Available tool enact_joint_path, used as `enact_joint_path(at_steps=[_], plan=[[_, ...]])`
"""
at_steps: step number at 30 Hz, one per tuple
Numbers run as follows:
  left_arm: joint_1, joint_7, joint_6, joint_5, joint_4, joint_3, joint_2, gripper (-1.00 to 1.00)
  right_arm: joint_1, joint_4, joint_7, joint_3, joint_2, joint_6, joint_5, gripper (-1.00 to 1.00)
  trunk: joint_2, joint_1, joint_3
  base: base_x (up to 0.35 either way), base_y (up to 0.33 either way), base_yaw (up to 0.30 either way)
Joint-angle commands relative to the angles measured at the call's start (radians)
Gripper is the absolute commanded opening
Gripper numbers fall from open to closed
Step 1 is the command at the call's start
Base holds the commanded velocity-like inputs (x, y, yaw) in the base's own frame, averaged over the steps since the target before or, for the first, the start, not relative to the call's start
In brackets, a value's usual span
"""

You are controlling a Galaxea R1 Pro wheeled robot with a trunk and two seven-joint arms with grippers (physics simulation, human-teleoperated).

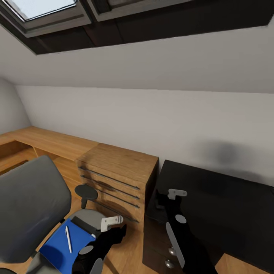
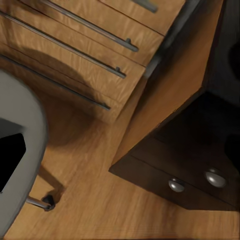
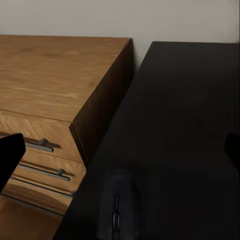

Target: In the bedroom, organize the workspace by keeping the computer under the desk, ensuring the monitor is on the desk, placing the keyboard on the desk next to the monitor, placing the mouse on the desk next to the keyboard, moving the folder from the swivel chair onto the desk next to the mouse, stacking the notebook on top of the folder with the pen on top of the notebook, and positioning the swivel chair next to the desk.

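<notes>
1. Folder (image 1: 62, 245): blue, laid flat on swivel chair (image 1: 30, 205) seat, lower left of frame; pen (image 1: 68, 239) rested on it.
2. Mouse (image 3: 118, 205): black, set on desk (image 1: 224, 201) edge.
3. Left gripper (image 1: 114, 224), right gripper (image 1: 173, 198): finger state cannot be told.

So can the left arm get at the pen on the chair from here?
Probably yes: the pen lies uncovered on the blue folder on the chair seat, close beside the left gripper, with nothing between them.

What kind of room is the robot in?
It looks like an attic room set up as a home office. A skylight sits in the sloped wall, a grey swivel chair holds a blue folder, and a black desk stands beside an oak drawer unit.
</notes>
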Motion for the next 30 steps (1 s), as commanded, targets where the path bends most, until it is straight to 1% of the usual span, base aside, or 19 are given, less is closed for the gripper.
enact_joint_path(at_steps=[1, 12, 21, 30], plan=[[0.001, 0.009, 0.003, 0.011, -0.003, -0.002, 0.000, 1.00, -0.001, -0.001, -0.006, 0.001, 0.000, 0.005, -0.005, 1.00, 0.006, -0.004, 0.002, 0.000, 0.000, -0.201], [0.005, 0.009, 0.002, 0.010, -0.002, -0.003, -0.001, 1.00, -0.001, 0.003, -0.005, -0.002, 0.000, 0.005, -0.005, 1.00, 0.083, -0.046, 0.037, 0.000, 0.000, -0.250], [0.005, 0.009, 0.002, 0.012, 0.001, -0.003, -0.001, 1.00, -0.001, 0.004, -0.005, -0.003, 0.000, 0.005, -0.005, 1.00, 0.083, -0.046, 0.037, 0.000, 0.000, -0.267], [0.005, 0.011, 0.002, 0.012, 0.023, -0.004, -0.002, 1.00, -0.001, 0.004, -0.005, -0.003, 0.000, 0.005, -0.005, 1.00, 0.083, -0.046, 0.037, 0.000, 0.000, -0.268]])
